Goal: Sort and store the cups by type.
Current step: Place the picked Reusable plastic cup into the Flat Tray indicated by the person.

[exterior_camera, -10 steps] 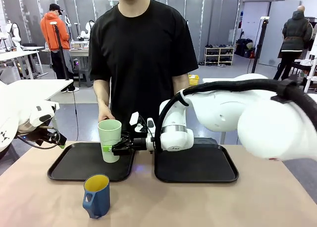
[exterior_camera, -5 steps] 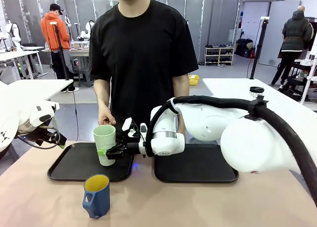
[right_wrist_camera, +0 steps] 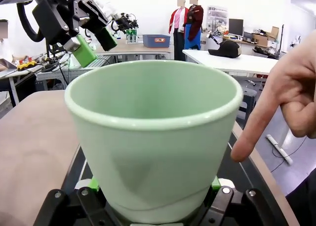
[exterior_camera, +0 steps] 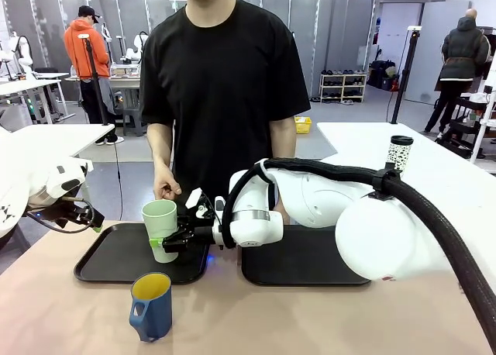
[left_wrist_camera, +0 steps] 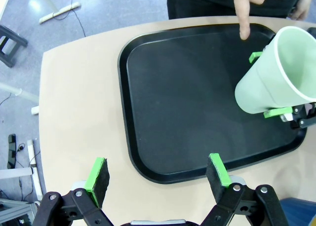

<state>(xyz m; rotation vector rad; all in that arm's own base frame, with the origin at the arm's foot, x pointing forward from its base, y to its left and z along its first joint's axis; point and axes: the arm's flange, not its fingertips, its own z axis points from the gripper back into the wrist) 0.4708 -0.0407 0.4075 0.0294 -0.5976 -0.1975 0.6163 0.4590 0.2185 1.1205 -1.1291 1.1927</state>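
Nearest you in the front view, the blue mug (exterior_camera: 151, 306) stands upright on the surface (exterior_camera: 225, 324), yellow inside, its handle toward you; it sits just in front of the left tray (exterior_camera: 116, 254), outside its rim. Beyond it, your right gripper (exterior_camera: 167, 242) grasps the green cup (exterior_camera: 160, 225) low on its sides, one finger each side, holding it over the left tray; whether its base touches the tray, you cannot tell. Your left gripper (exterior_camera: 94, 220) is released, its fingers wide apart, left of that tray; the right tray (exterior_camera: 298, 258) lies on the other side, partly behind your right arm (exterior_camera: 325, 200); farther back, the person's hand (exterior_camera: 166, 186) points a finger down near the green cup.
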